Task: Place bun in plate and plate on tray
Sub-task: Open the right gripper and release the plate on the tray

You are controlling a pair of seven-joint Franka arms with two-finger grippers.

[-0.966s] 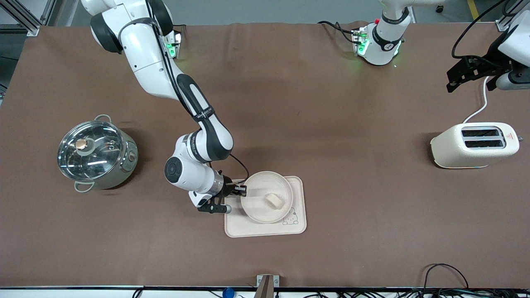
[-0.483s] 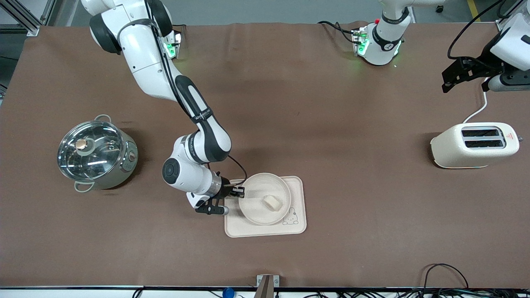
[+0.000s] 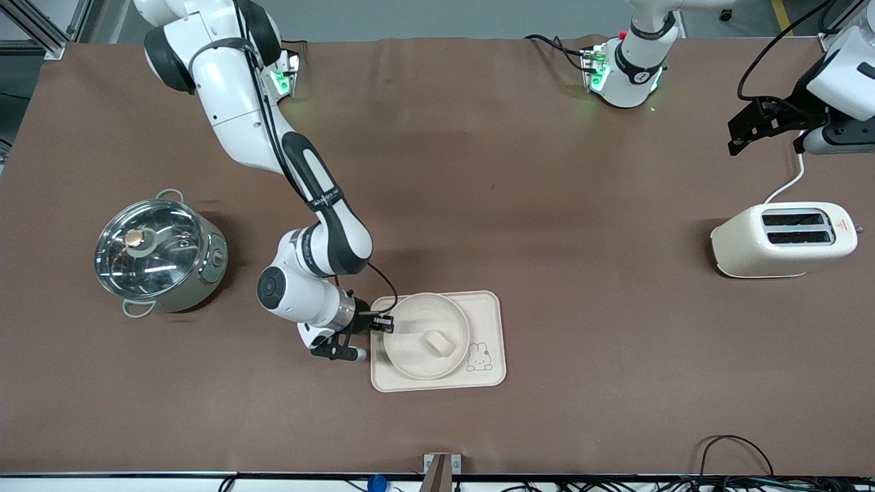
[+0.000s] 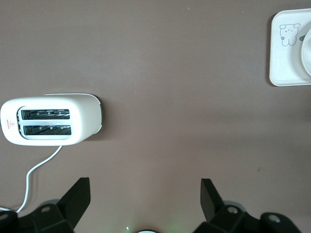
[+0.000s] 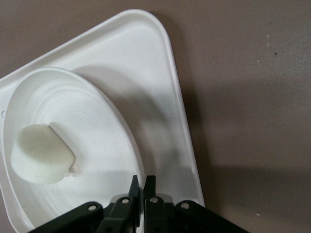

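Note:
The round plate (image 3: 418,352) is over the tray (image 3: 489,316), toward the right arm's end of it. I cannot tell whether it rests flat. The bun (image 3: 438,342) lies in the plate. The tray's bunny drawing (image 3: 480,357) shows beside the plate. My right gripper (image 3: 384,323) is shut on the plate's rim. In the right wrist view its jaws (image 5: 144,182) pinch the plate (image 5: 102,141) edge, with the bun (image 5: 41,154) inside and the tray (image 5: 146,58) beneath. My left gripper (image 3: 746,131) is open and empty in the air, over the table by the toaster; its wrist view (image 4: 145,194) shows both fingers wide apart.
A cream toaster (image 3: 783,239) with a white cord stands at the left arm's end; it also shows in the left wrist view (image 4: 51,120). A steel pot with a glass lid (image 3: 158,255) stands at the right arm's end. Brown cloth covers the table.
My right gripper has drawn the plate with the bun toward the right arm's end and down over the tray, uncovering the bunny drawing. The left gripper has stayed at about the same height.

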